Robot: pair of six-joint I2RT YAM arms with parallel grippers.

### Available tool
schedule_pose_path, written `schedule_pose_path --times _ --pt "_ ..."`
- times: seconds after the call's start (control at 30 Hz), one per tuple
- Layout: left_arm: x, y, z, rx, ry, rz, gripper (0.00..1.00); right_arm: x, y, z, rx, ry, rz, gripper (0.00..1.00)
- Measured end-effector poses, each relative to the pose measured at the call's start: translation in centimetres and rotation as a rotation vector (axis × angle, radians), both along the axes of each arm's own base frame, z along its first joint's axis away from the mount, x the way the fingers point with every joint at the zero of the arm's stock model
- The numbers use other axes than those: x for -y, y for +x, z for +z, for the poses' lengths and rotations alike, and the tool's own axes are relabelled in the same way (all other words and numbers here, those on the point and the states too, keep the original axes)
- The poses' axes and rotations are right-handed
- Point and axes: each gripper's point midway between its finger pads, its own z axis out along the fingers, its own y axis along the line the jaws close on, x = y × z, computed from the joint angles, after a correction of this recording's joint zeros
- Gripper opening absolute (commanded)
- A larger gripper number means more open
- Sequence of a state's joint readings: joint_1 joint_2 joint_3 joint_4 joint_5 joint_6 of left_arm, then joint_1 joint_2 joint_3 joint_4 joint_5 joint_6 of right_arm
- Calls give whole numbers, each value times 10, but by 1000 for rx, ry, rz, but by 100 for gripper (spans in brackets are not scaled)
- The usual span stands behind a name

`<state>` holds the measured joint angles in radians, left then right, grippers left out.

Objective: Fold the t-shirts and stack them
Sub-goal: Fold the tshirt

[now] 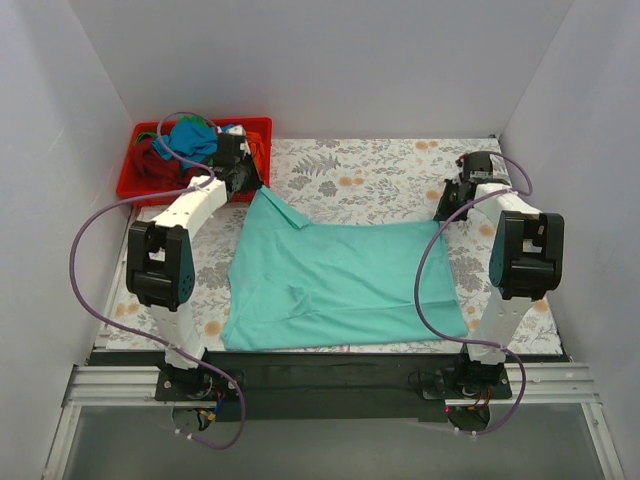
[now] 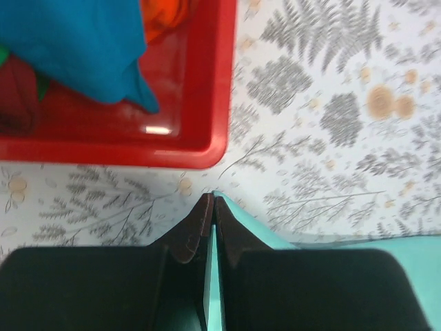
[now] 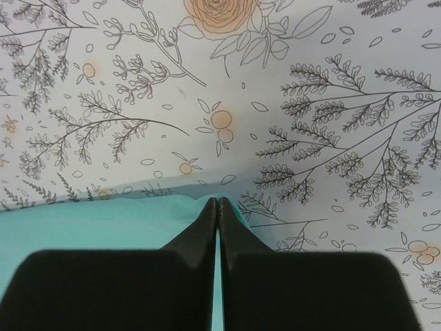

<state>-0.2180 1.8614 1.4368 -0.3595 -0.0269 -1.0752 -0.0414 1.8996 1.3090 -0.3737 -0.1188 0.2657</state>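
A red bin [image 1: 258,128] holding a blue t-shirt [image 1: 193,138], a dark red t-shirt [image 1: 150,165] and an orange t-shirt [image 2: 165,17] sits at the upper left of the floral bench [image 1: 380,170], near the left tool [image 2: 212,203]. The mint-teal t-shirt [image 1: 340,285] lies spread at centre frame with its long axis running left to right. The left tool and the right tool [image 3: 218,203] each pinch one far corner.

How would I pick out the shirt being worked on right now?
On the floral-print table, the mint-teal t-shirt lies spread across the middle. The left gripper and right gripper are shut on its far corners. The other shirts, blue, dark red and orange, sit bunched in the red bin at the far left corner; this one alone is spread open.
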Motion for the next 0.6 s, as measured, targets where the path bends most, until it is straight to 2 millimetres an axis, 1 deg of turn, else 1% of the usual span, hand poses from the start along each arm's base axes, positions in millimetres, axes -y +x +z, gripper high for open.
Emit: schedule_pose_path --times 0.1,0.2,0.27,0.37,0.43,0.5,0.6 --pt "6 17 21 39 -21 -4 0 -1 4 7 10 12 -1 1" --pt "9 32 32 61 -30 -6 0 -2 17 23 40 23 0 1" --pt "9 41 32 56 -30 -4 0 -3 29 34 70 28 2 1" --pt "7 51 25 32 -27 4 0 -4 45 48 110 38 8 1" --pt "6 53 19 13 -32 -1 0 -5 49 54 126 42 12 1" --pt "6 47 14 -16 -36 -6 0 -6 50 55 131 45 18 1" --pt "6 38 13 -36 -55 -14 0 -7 47 53 121 46 25 1"
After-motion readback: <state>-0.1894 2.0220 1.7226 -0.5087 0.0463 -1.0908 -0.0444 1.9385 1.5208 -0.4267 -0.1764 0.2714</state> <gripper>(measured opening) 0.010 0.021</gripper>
